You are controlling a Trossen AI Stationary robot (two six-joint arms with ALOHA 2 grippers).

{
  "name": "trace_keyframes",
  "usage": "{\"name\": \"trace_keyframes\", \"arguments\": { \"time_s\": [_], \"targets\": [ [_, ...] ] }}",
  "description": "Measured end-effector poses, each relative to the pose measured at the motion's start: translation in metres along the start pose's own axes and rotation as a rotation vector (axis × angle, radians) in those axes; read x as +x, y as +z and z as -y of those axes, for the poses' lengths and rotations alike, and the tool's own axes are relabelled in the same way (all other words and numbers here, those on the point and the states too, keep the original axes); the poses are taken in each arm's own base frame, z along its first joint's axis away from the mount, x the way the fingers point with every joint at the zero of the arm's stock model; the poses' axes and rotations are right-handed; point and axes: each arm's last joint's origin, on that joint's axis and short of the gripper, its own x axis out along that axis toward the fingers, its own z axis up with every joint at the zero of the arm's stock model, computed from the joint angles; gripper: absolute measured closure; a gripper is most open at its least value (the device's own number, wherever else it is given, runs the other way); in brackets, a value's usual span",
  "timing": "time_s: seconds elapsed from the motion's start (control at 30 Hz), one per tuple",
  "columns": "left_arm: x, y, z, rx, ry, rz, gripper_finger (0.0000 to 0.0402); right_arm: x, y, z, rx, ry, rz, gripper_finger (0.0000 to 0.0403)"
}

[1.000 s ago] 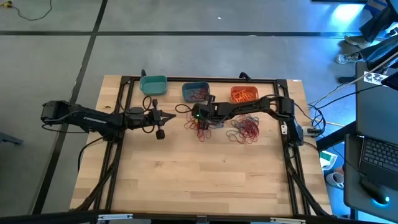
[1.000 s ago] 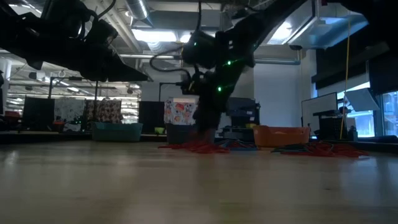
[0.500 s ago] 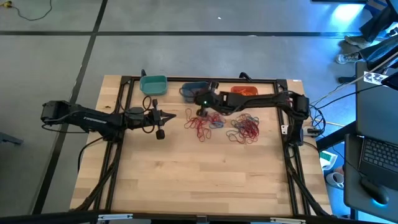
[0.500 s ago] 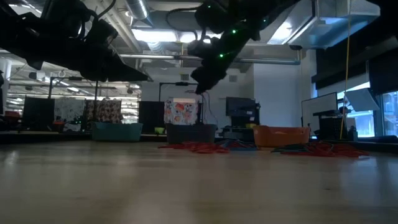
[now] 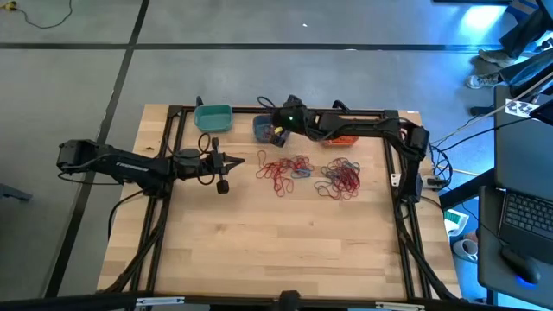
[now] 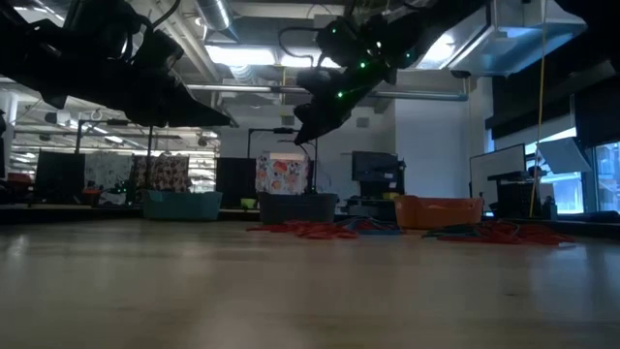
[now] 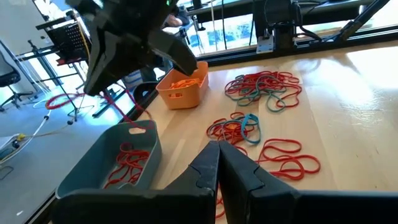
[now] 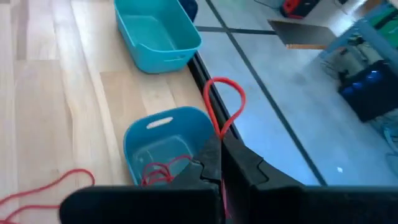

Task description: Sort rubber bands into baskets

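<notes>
Currently the right claw (image 8: pixel 219 163) is pinching a thin red band (image 8: pixel 225 111), its loop standing up above the blue basket (image 5: pixel 265 127), top centre of the high view. Loose red and blue bands (image 5: pixel 283 171) lie mid-counter (image 5: pixel 285 250), a second heap (image 5: pixel 340 178) to their right. Pale wood counter, grey floor around it. Blue basket holds red bands; orange basket (image 7: pixel 183 87) orange ones; teal basket (image 5: pixel 212 117) looks bare. Left claw (image 5: pixel 238 159) pressed together, left of the piles.

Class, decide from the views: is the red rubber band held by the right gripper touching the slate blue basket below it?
Apart. In the right wrist view the right gripper pinches a red rubber band whose loop stands up from the fingers, clear above the slate blue basket.
</notes>
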Motion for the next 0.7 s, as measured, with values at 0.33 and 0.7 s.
{"name": "trace_keyframes", "arguments": {
  "time_s": [0.33, 0.7],
  "targets": [
    [0.000, 0.000, 0.000, 0.000, 0.001, -0.001, 0.0396, 0.021, -0.022, -0.003, 0.006, 0.078, -0.086, 0.0369],
    [0.000, 0.000, 0.000, 0.000, 0.000, -0.004, 0.0396, 0.012, -0.026, -0.007, -0.002, 0.072, -0.183, 0.0241]
  ]
}}
